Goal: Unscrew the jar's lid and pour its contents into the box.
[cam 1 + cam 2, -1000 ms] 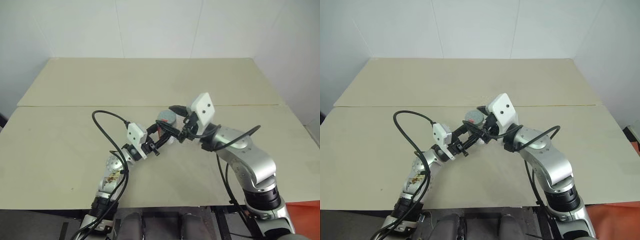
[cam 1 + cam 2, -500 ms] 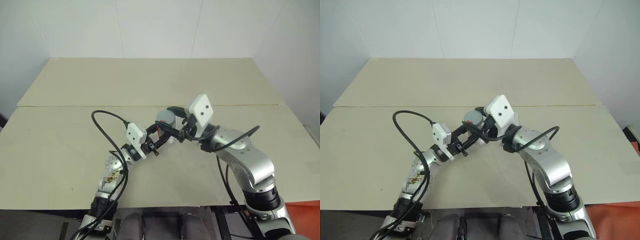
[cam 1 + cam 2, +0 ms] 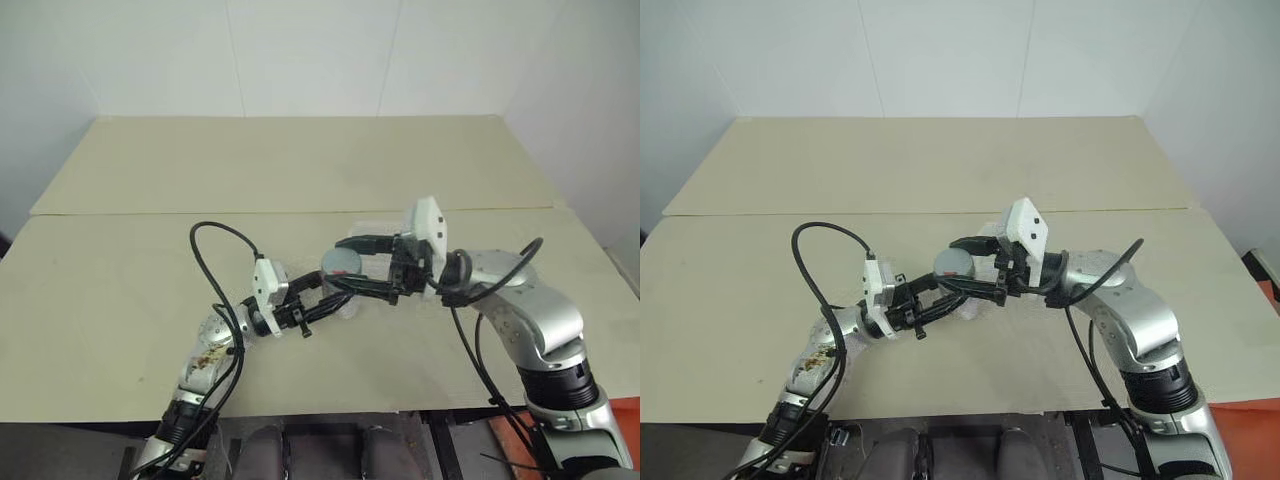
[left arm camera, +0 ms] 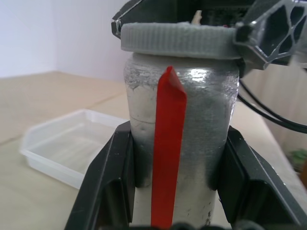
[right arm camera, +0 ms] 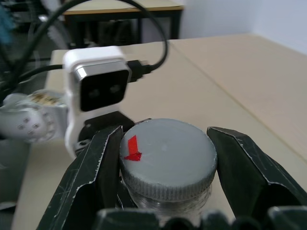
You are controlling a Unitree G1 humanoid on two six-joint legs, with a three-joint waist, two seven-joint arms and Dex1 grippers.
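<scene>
Left gripper [image 4: 177, 191]: I had it clamped on the jar [image 4: 180, 143] body, held above the table [image 3: 150, 260] near its middle.
Right gripper [image 5: 165, 158]: closed around the lid [image 5: 165, 155], seated on the jar.
Box [image 4: 72, 143]: lay on the table just behind the jar.

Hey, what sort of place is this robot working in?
Probably a robot lab or test room: a bare beige table against plain white walls, with another dark-legged table and trailing cables behind.
</scene>
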